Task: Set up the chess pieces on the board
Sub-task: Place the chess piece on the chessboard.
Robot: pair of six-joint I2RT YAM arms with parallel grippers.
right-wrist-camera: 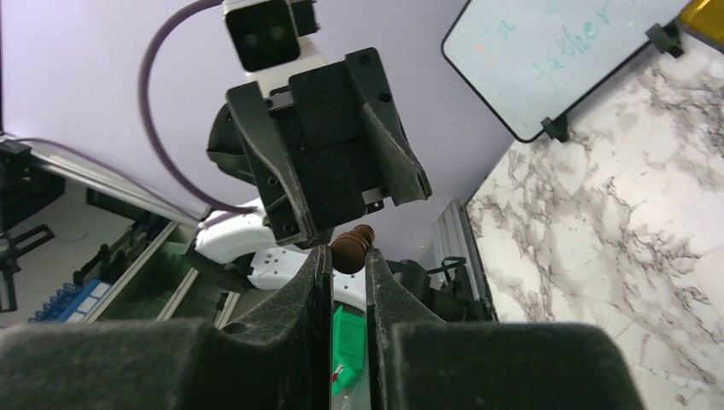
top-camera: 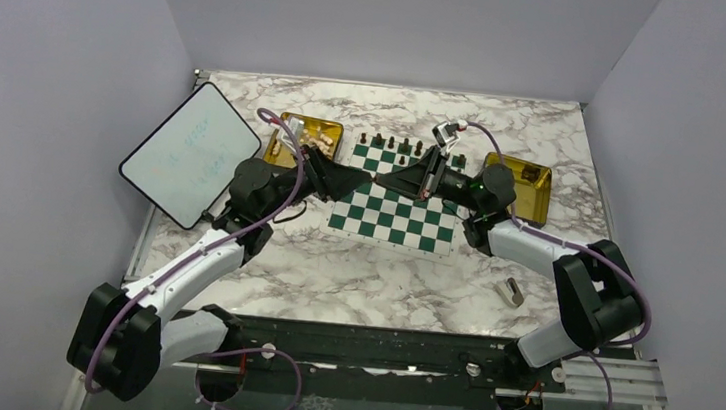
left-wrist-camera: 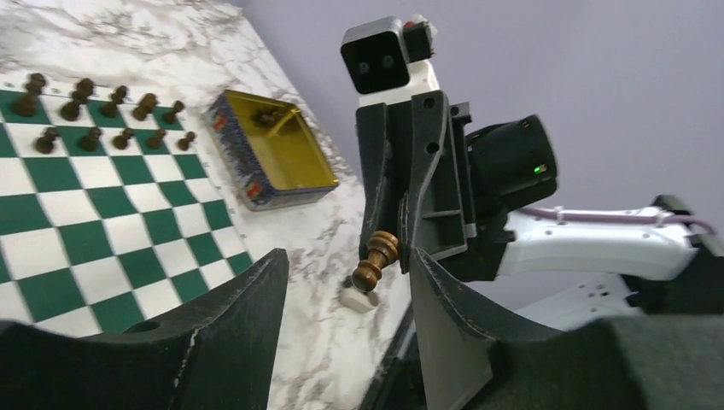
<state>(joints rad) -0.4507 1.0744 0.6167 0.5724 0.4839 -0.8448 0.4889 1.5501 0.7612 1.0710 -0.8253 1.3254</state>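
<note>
A dark chess piece [left-wrist-camera: 376, 259] is gripped by the closed right claw [right-wrist-camera: 347, 266] above the board [top-camera: 378, 217]; it is seen straight ahead of the left claw [left-wrist-camera: 348, 256], which is spread open; its long axis is tilted.

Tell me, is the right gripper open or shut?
Shut. The right gripper has a dark piece pinched between its fingers; the left wrist view shows that too.
</note>
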